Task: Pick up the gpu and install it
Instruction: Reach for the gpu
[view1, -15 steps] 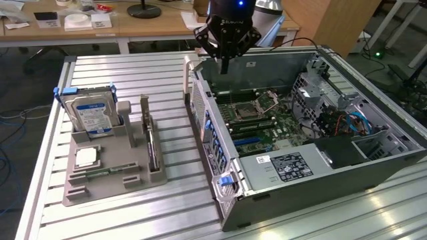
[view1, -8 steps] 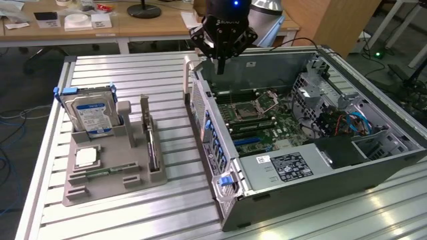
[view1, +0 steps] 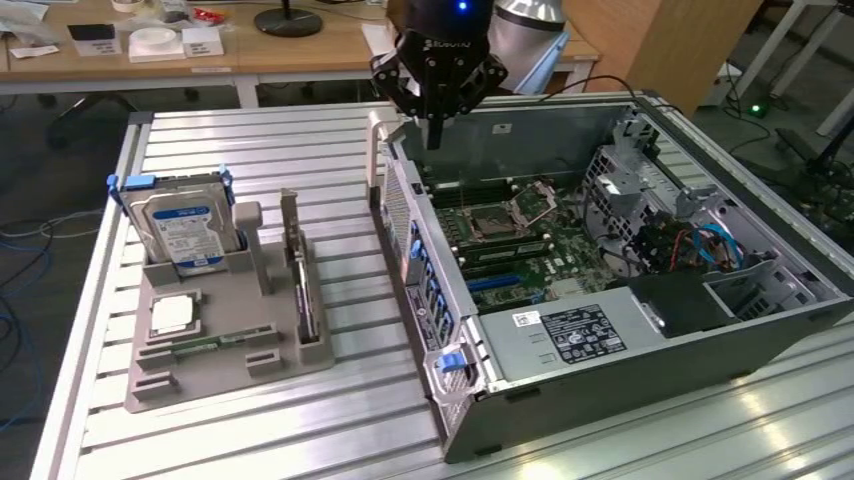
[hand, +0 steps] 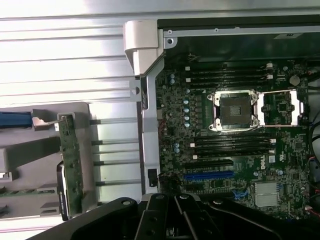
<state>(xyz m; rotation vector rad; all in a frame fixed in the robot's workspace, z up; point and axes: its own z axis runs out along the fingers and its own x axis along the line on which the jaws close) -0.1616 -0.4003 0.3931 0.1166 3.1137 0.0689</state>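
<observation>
One end of the gpu (hand: 70, 165), at the edge of the holder (hand: 27, 155), was hidden behind the gripper (hand: 175, 200). The drive (hand: 12, 120) was cut off by the picture's edge. Print on the label (view1: 577, 333) was too small to read.

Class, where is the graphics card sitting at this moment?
The graphics card stands on edge in the grey holder on the exterior view's left, between the hard drive and the open computer case.

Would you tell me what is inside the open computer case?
A motherboard with an empty CPU socket, a blue slot, cables and a labelled grey box. Whatever lies under that box is covered.
</observation>
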